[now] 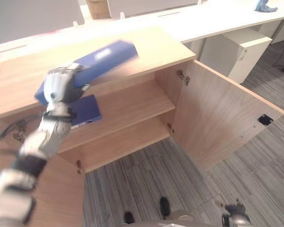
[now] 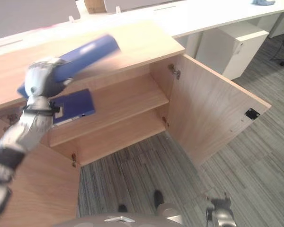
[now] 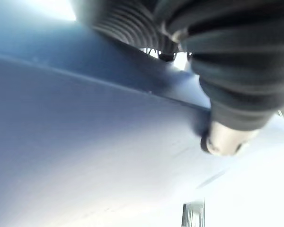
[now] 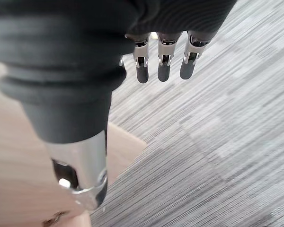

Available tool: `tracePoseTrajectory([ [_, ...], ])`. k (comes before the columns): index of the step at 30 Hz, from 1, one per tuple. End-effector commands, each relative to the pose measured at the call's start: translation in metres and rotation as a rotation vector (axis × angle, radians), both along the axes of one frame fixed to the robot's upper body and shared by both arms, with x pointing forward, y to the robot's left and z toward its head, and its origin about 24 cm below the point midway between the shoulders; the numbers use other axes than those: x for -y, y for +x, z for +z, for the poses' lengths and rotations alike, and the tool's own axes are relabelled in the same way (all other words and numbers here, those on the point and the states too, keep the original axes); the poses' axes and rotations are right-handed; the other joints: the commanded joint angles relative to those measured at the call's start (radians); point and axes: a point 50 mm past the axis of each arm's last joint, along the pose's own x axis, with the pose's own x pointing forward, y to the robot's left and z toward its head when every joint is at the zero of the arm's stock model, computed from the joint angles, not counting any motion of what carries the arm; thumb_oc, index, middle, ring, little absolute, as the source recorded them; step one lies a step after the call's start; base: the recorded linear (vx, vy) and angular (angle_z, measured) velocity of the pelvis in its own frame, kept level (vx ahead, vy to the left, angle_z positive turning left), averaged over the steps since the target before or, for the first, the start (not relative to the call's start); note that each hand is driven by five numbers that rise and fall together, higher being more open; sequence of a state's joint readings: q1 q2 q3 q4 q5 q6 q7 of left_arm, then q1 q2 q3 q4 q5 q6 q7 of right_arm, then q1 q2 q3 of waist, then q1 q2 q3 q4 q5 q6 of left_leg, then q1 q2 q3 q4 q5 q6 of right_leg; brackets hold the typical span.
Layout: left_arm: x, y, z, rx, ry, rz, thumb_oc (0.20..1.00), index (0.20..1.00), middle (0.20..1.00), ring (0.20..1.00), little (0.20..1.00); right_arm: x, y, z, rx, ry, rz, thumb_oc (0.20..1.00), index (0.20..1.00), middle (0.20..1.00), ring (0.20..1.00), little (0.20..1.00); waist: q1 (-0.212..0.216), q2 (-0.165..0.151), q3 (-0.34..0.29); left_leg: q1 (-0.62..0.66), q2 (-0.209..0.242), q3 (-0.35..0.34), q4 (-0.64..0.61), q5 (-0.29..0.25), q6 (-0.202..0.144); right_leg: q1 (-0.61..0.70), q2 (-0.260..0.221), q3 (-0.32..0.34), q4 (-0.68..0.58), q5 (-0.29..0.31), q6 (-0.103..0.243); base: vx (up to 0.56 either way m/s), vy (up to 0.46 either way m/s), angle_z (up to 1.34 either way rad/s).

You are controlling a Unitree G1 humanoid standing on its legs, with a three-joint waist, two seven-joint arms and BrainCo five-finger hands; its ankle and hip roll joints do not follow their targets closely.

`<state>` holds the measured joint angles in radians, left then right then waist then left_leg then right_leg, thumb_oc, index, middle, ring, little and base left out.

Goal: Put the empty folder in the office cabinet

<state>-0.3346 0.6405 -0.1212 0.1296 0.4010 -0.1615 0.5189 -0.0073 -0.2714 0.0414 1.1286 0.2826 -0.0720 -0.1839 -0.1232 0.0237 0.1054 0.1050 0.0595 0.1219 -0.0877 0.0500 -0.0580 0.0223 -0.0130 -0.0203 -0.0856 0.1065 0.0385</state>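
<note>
The blue folder (image 1: 97,62) is held tilted above the cabinet (image 1: 146,101) top's front edge, the left hand (image 1: 59,87) curled round its lower end, over a second blue folder (image 1: 85,110) on the upper shelf, while the right hand (image 4: 163,56) hangs with relaxed fingers above the floor (image 1: 180,165) beside the open door (image 1: 222,113).

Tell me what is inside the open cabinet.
On the upper shelf lies one blue folder, its left part covered by the left hand, which holds a second blue folder above it. The lower shelf looks bare; its left end is hidden.
</note>
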Motion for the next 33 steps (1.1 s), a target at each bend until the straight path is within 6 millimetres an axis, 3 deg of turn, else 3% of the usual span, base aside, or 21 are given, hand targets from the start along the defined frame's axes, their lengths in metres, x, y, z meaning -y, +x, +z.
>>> tracePoseTrajectory([
  [1,0.007,-0.004,0.027,0.12,-0.374,-0.213,0.2,0.2,0.2,0.2,0.2,-0.006,0.039,0.015,0.169,0.056,0.002,1.0,1.0,1.0,1.0,1.0,0.008,-0.037,-0.072,0.003,-0.009,-0.021,0.0,-0.117,-0.021,0.039,-0.109,-0.024,-0.002,-0.092,0.118,0.04,0.043,0.07],
  [3,0.017,-0.013,0.03,0.141,-0.514,-0.338,0.2,0.2,0.2,0.2,0.2,-0.015,0.068,0.031,0.291,0.086,0.046,1.0,1.0,1.0,1.0,1.0,0.021,-0.04,-0.084,0.013,-0.013,-0.023,0.0,-0.116,-0.019,0.049,-0.113,-0.024,-0.002,-0.09,0.114,0.02,0.022,0.09],
  [4,0.017,-0.014,0.03,0.139,-0.516,-0.337,0.2,0.2,0.2,0.2,0.2,-0.015,0.067,0.031,0.289,0.085,0.047,1.0,1.0,1.0,1.0,1.0,0.02,-0.039,-0.083,0.015,-0.013,-0.023,0.0,-0.117,-0.019,0.052,-0.113,-0.023,-0.002,-0.091,0.114,0.02,0.016,0.09],
  [5,0.025,-0.019,0.03,0.133,-0.616,-0.443,0.2,0.2,0.2,0.2,0.2,-0.02,0.095,0.051,0.418,0.119,0.081,1.0,1.0,1.0,1.0,1.0,0.034,-0.041,-0.092,0.029,-0.014,-0.026,0.0,-0.119,-0.017,0.067,-0.117,-0.026,-0.002,-0.093,0.111,0.0,0.0,0.0],
  [7,0.031,-0.026,0.029,0.114,-0.714,-0.544,0.2,0.2,0.2,0.2,0.2,-0.026,0.124,0.077,0.571,0.171,0.093,1.0,1.0,1.0,1.0,1.0,0.046,-0.043,-0.095,0.039,-0.016,-0.03,0.0,-0.12,-0.015,0.079,-0.12,-0.029,-0.002,-0.095,0.108,0.0,0.0,0.0],
  [8,0.032,-0.03,0.022,0.067,-0.783,-0.602,0.2,0.2,0.2,0.2,0.2,-0.029,0.143,0.102,0.691,0.208,0.12,1.0,1.0,1.0,1.0,1.0,0.056,-0.044,-0.101,0.047,-0.016,-0.032,0.0,-0.121,-0.014,0.088,-0.122,-0.032,-0.002,-0.096,0.107,0.01,0.015,0.06],
  [10,0.032,-0.03,0.022,0.065,-0.785,-0.602,0.2,0.2,0.2,0.2,0.2,-0.029,0.143,0.102,0.69,0.208,0.121,1.0,1.0,1.0,1.0,1.0,0.056,-0.043,-0.1,0.049,-0.016,-0.032,0.0,-0.121,-0.014,0.09,-0.122,-0.032,-0.002,-0.096,0.107,0.0,0.011,0.05],
  [11,0.033,-0.033,0.016,0.012,-0.814,-0.651,0.2,0.2,0.2,0.2,0.2,-0.029,0.161,0.128,0.802,0.229,0.157,1.0,1.0,1.0,1.0,1.0,0.066,-0.046,-0.102,0.052,-0.016,-0.034,0.0,-0.121,-0.013,0.094,-0.124,-0.036,-0.002,-0.096,0.107,0.0,0.021,0.03],
  [12,0.035,-0.036,0.012,-0.019,-0.835,-0.677,0.2,0.2,0.2,0.2,0.2,-0.029,0.168,0.142,0.858,0.242,0.174,1.0,1.0,1.0,1.0,1.0,0.071,-0.047,-0.101,0.055,-0.017,-0.035,0.0,-0.12,-0.012,0.097,-0.126,-0.037,-0.002,-0.095,0.107,0.0,0.0,0.0],
  [13,0.035,-0.036,0.012,-0.019,-0.835,-0.677,0.2,0.2,0.2,0.2,0.2,-0.029,0.168,0.142,0.858,0.242,0.174,1.0,1.0,1.0,1.0,1.0,0.071,-0.047,-0.101,0.055,-0.017,-0.035,0.0,-0.12,-0.012,0.098,-0.126,-0.037,-0.002,-0.095,0.107,0.0,0.0,0.0],
  [15,0.04,-0.043,0.0,-0.116,-0.88,-0.749,0.2,0.2,0.2,0.2,0.2,-0.025,0.183,0.173,0.972,0.287,0.201,1.0,1.0,1.0,1.0,1.0,0.087,-0.056,-0.101,0.062,-0.02,-0.036,0.0,-0.12,-0.009,0.107,-0.13,-0.043,-0.002,-0.093,0.108,0.0,0.008,0.02],
  [19,0.048,-0.055,-0.018,-0.249,-0.933,-0.815,0.2,0.2,0.2,0.2,0.2,-0.028,0.196,0.202,1.077,0.382,0.24,1.0,1.0,1.0,1.0,1.0,0.105,-0.069,-0.096,0.065,-0.021,-0.039,0.0,-0.119,-0.008,0.112,-0.137,-0.047,-0.002,-0.09,0.11,-0.01,0.01,0.06],
  [26,0.065,-0.071,-0.041,-0.408,-1.004,-0.888,0.2,0.2,0.2,0.2,0.2,-0.061,0.199,0.217,1.129,0.574,0.352,1.0,1.0,1.0,1.0,1.0,0.123,-0.084,-0.085,0.057,-0.022,-0.046,0.0,-0.115,-0.006,0.108,-0.141,-0.05,-0.002,-0.083,0.111,0.0,0.0,0.01],
  [27,0.072,-0.075,-0.045,-0.448,-1.022,-0.917,0.2,0.2,0.2,0.2,0.2,-0.084,0.197,0.218,1.114,0.661,0.427,1.0,1.0,1.0,1.0,1.0,0.129,-0.089,-0.081,0.051,-0.022,-0.049,0.0,-0.11,-0.005,0.104,-0.142,-0.052,-0.002,-0.08,0.11,0.0,0.0,0.0],
  [30,0.078,-0.078,-0.046,-0.48,-1.016,-0.94,0.2,0.2,0.2,0.2,0.2,-0.113,0.19,0.223,1.091,0.753,0.544,1.0,1.0,1.0,1.0,1.0,0.135,-0.095,-0.075,0.044,-0.021,-0.054,0.0,-0.106,-0.005,0.097,-0.143,-0.053,-0.002,-0.077,0.11,0.0,0.0,0.0],
  [31,0.078,-0.078,-0.046,-0.48,-1.016,-0.94,0.2,0.2,0.2,0.2,0.2,-0.113,0.19,0.223,1.091,0.754,0.544,1.0,1.0,1.0,1.0,1.0,0.134,-0.095,-0.075,0.044,-0.021,-0.054,0.0,-0.106,-0.005,0.097,-0.143,-0.053,-0.002,-0.077,0.11,0.0,0.0,0.0],
  [33,0.082,-0.08,-0.044,-0.495,-1.003,-0.959,0.2,0.2,0.2,0.2,0.2,-0.144,0.182,0.231,1.08,0.834,0.675,1.0,1.0,1.0,1.0,1.0,0.141,-0.097,-0.07,0.035,-0.023,-0.059,0.0,-0.102,-0.005,0.09,-0.144,-0.053,-0.002,-0.074,0.109,-0.01,0.007,0.02],
])
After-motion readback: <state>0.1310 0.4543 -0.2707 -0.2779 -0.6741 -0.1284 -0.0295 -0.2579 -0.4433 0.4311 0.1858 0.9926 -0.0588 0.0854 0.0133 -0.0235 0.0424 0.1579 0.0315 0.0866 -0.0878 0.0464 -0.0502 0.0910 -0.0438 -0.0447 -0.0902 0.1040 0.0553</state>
